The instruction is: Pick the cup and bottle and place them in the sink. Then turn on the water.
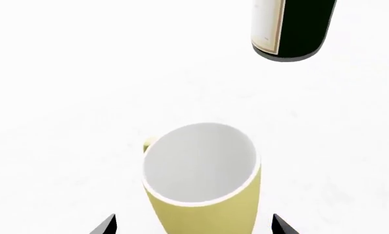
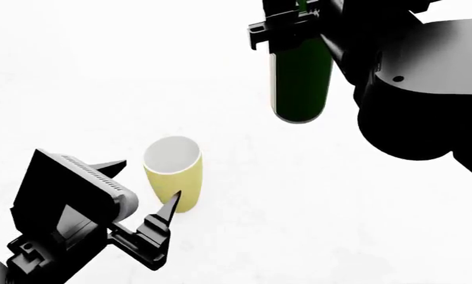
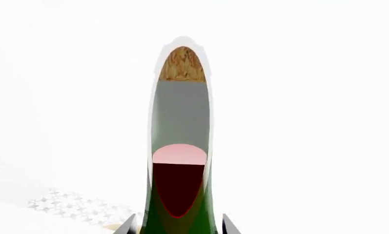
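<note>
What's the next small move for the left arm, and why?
Probably move the left gripper further forward, around the cup: its open fingertips are only just reaching the cup's body, which stands upright on the white surface. The right gripper appears to hold the bottle already.

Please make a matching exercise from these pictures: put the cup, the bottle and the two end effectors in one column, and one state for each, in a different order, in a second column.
1. cup
2. bottle
3. left end effector
4. right end effector

a. shut on green glass
b. open, only just reaching the cup
c. standing upright, not gripped
d. held by an arm

Pairs: 1-c, 2-d, 3-b, 4-a
</note>
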Available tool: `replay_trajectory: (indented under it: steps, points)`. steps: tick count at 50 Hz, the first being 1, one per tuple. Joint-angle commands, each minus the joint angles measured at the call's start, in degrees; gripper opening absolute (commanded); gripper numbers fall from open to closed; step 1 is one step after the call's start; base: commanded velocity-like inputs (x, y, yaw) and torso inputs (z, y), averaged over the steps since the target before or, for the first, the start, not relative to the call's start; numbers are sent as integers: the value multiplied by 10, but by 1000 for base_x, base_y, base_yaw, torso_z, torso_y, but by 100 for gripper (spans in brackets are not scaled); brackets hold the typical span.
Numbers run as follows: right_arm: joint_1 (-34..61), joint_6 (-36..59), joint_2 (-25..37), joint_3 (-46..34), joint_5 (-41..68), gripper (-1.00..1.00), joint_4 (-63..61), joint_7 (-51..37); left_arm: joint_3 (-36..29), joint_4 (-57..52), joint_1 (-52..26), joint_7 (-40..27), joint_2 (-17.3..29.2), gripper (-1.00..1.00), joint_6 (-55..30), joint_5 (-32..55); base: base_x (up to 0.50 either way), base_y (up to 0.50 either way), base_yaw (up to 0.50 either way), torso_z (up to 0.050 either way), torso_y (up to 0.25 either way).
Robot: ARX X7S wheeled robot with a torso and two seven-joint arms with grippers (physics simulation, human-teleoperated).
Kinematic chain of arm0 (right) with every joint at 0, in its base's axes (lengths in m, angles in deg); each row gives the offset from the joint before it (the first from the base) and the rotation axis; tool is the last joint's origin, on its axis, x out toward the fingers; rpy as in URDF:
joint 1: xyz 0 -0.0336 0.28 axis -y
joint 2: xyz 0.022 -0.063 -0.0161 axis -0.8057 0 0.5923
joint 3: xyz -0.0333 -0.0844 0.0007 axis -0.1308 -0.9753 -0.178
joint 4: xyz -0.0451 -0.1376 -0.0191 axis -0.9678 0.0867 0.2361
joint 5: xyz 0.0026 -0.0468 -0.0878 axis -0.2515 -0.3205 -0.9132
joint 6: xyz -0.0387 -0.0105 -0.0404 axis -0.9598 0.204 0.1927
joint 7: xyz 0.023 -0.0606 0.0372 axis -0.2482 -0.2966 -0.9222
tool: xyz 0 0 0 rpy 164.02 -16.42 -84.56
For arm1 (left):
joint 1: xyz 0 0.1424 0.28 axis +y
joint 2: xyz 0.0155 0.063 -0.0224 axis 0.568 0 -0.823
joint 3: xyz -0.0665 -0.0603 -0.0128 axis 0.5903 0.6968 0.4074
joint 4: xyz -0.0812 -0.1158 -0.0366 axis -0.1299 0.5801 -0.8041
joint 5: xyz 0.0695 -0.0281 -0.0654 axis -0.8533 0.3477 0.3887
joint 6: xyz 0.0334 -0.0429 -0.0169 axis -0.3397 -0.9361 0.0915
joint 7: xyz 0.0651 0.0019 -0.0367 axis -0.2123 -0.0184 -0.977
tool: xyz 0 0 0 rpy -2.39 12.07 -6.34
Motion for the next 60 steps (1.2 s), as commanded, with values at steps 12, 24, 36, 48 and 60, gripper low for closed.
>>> replay_trajectory:
  steps: [12, 24, 36, 48, 60]
  points:
    - [1, 0, 2, 4, -17, -100, -1, 4, -31, 15, -2, 9, -42, 100, -10, -35, 0, 0, 0, 0, 1]
    - [-3, -4, 2, 3, -20, -100, -2, 6, -40, 28, -2, 11, -63, 100, -8, -58, 0, 0, 0, 0, 1]
    - [-4, -6, 4, 3, -20, -100, -3, 6, -55, 57, -48, -10, -90, 100, -26, -28, 0, 0, 0, 0, 1]
    - [-8, -10, 5, 1, -25, -100, -3, 12, -77, 76, -47, -5, -119, 100, -29, -56, 0, 0, 0, 1, 1]
    - [-12, -11, 8, -1, -29, -100, -7, 13, -88, 92, -37, 2, -137, -100, -21, -85, 0, 0, 0, 0, 0]
